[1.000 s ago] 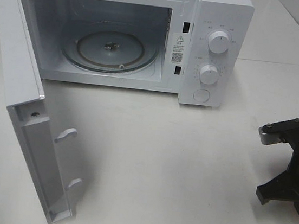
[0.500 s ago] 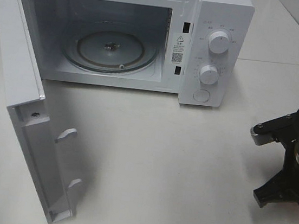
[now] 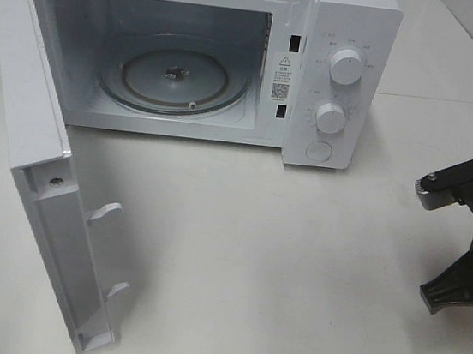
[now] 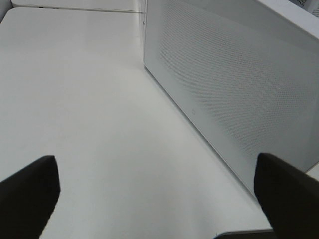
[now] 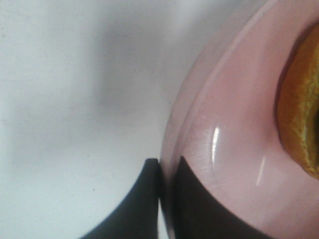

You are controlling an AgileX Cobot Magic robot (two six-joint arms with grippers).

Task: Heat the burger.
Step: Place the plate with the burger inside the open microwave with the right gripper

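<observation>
In the right wrist view only the golden-brown edge of the burger (image 5: 301, 119) shows, sitting on a round pink plate (image 5: 234, 149). My right gripper (image 5: 167, 167) is shut on the plate's rim, one finger on each side. In the exterior view only the right arm's wrist (image 3: 469, 249) shows at the right edge; the plate and burger are out of that view. My left gripper (image 4: 157, 184) is open and empty, its fingers (image 4: 30, 186) wide apart, low over the table beside the microwave door (image 4: 234, 84).
The white microwave (image 3: 340, 34) stands at the back with its door (image 3: 27, 125) swung fully open to the left. Its glass turntable (image 3: 175, 79) holds nothing. Two knobs (image 3: 347, 66) and a button are on its right panel. White table (image 3: 278, 260) lies before it.
The right arm shifted slightly left, then back to the right toward the edge of the exterior view. The microwave and its door have not moved.
</observation>
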